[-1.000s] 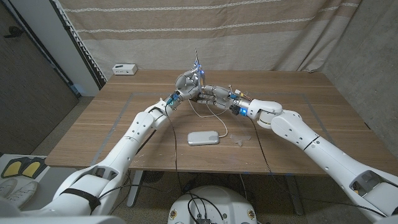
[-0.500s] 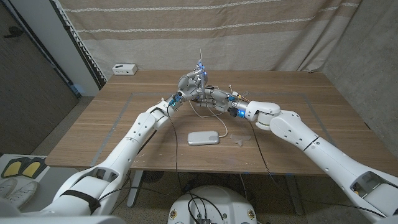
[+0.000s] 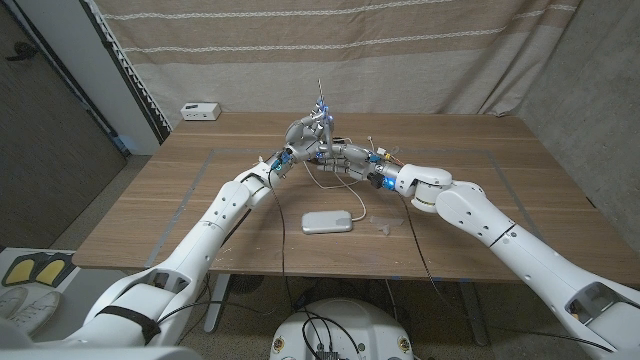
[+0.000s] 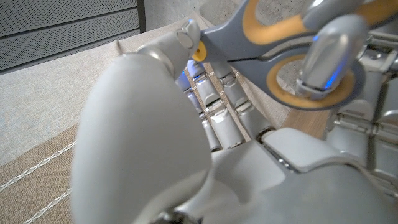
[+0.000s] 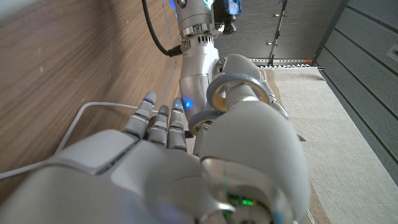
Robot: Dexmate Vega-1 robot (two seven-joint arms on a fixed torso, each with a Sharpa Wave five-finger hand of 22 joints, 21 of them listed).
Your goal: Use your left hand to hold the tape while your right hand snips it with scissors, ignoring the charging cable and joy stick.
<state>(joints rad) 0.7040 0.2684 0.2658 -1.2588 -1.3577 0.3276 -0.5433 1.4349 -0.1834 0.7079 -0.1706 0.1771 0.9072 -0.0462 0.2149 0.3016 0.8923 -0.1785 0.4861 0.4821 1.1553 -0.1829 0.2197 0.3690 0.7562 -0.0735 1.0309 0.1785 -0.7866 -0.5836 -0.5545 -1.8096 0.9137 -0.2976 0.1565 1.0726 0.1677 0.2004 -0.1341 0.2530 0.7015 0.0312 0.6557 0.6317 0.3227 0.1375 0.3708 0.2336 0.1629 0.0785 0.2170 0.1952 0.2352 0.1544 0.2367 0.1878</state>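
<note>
Grey scissors with orange-lined handles (image 4: pixel 292 46) stand with their blades (image 3: pixel 320 100) pointing up over the far middle of the table. My right hand (image 3: pixel 345 155) holds them, with a finger through a handle loop (image 5: pixel 239 87). My left hand (image 3: pixel 300 135) is pressed close against the scissors from the other side, its fingers (image 4: pixel 217 115) reaching up under the pivot. Whether it grips anything is hidden. No tape can be made out between the hands. A small clear object (image 3: pixel 385 222) lies on the table in front of my right forearm.
A flat white charging block (image 3: pixel 328 221) with its white cable (image 3: pixel 352 195) lies near the front middle of the table (image 3: pixel 480 190). A small white box (image 3: pixel 200 110) sits at the far left corner. A curtain hangs behind the table.
The scissor blades have stayed nearly upright. My right hand has crept slightly closer to my left hand.
</note>
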